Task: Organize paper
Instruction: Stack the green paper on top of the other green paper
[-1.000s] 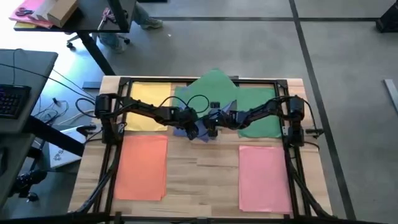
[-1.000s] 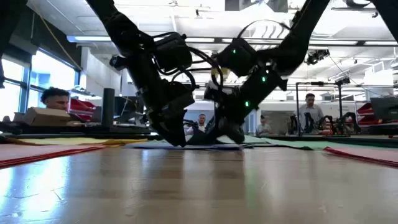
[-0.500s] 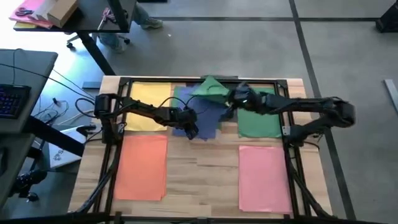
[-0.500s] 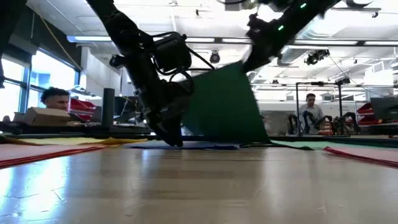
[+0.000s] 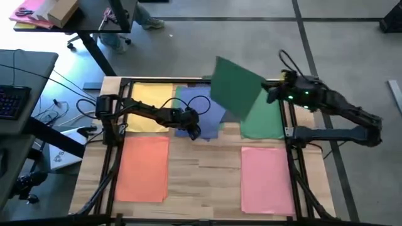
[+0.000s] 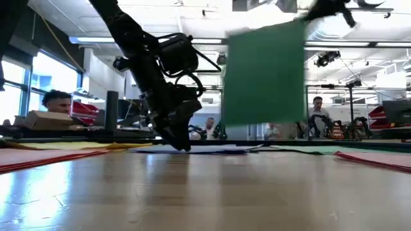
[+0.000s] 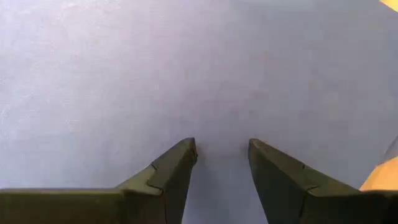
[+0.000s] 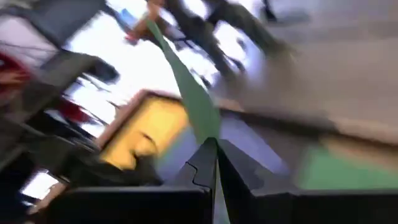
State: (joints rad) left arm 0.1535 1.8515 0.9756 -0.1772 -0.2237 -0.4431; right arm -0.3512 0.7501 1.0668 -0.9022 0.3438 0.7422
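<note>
A single green sheet point(image 5: 235, 91) hangs in the air over the table's far right part, with my right gripper point(image 5: 271, 95) shut on it. Under it lies the green pile point(image 5: 267, 122). At the far middle lie blue sheets point(image 5: 207, 116), and my left gripper point(image 5: 192, 130) stands on them, open, fingers pointing down. A yellow pile point(image 5: 149, 107) lies flat at the far left, an orange pile point(image 5: 144, 168) at the near left and a pink pile point(image 5: 267, 179) at the near right. My left gripper rests the tips of its two parted fingers point(image 7: 186, 152) on the top blue sheet point(image 7: 186, 74), slanting down from the table's left. The sheet lies flat under them. My right gripper pinches one layer of the green sheet near its upper right corner point(image 8: 208, 127) between its shut fingers. The fingers come from the table's right. The sheet hangs below them, clear of the table point(image 6: 263, 74).
Dark frame rails point(image 5: 201, 80) run along the table's far edge and down both sides. A desk at the far left carries a cardboard box point(image 5: 61, 9). People point(image 6: 319, 115) sit and stand in the room behind. Bare wood point(image 5: 204, 182) shows between the orange and pink piles.
My right gripper has risen from the blue sheets beside my left gripper and gone toward the table's right edge, holding the green sheet. The sheet has been lifted off the table and now hangs clear.
</note>
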